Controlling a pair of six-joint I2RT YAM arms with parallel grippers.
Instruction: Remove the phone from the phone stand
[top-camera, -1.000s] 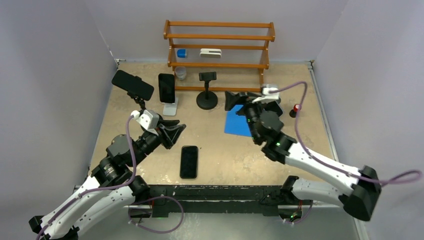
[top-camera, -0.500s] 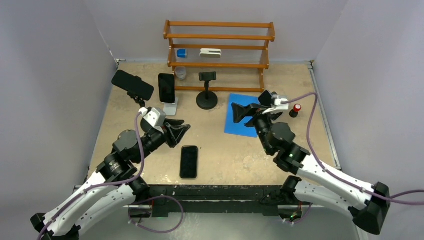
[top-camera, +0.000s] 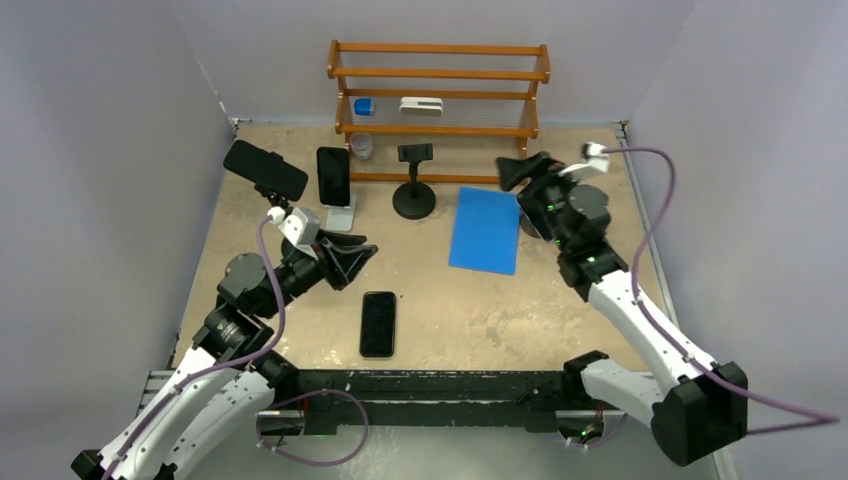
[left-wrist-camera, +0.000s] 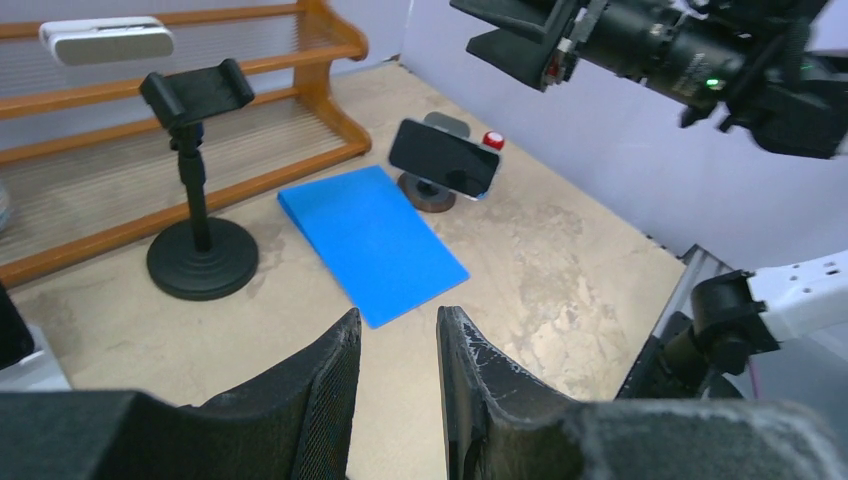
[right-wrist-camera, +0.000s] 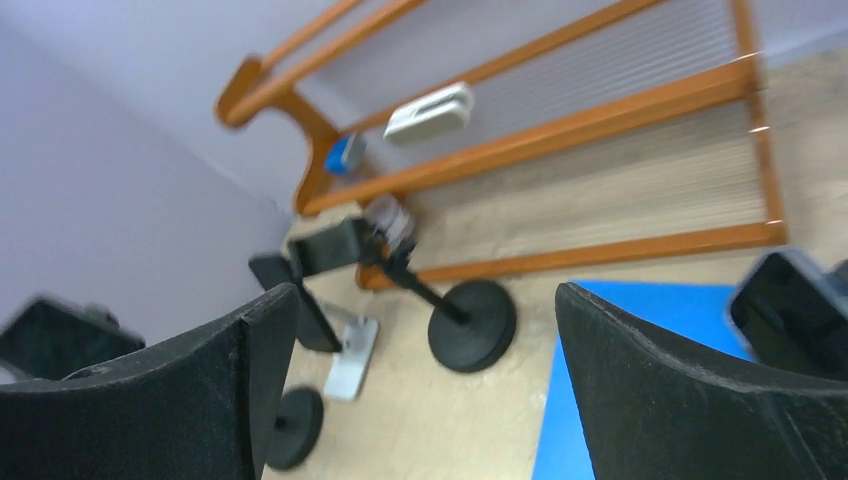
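Three phones sit in stands. One lies sideways on a black stand (top-camera: 265, 170) at the far left. One stands upright on a white stand (top-camera: 333, 177). One sits on a small round stand (left-wrist-camera: 445, 158) by the blue mat's far right corner, and shows at the right edge of the right wrist view (right-wrist-camera: 790, 300); my right arm hides it from the top camera. My right gripper (top-camera: 514, 171) (right-wrist-camera: 425, 300) is wide open and empty, raised near the shelf's right end. My left gripper (top-camera: 347, 262) (left-wrist-camera: 398, 318) is narrowly open and empty, above the table left of centre.
An empty black clamp stand (top-camera: 414, 180) stands mid-back. A blue mat (top-camera: 486, 230) lies right of it. A black phone (top-camera: 378, 323) lies flat near the front edge. A wooden shelf (top-camera: 438, 90) lines the back. A small red-capped item (left-wrist-camera: 492, 140) sits right of the round stand.
My right arm has swung from over the blue mat to the back right, bringing its open gripper toward the shelf's right end. My left gripper has shifted only slightly.
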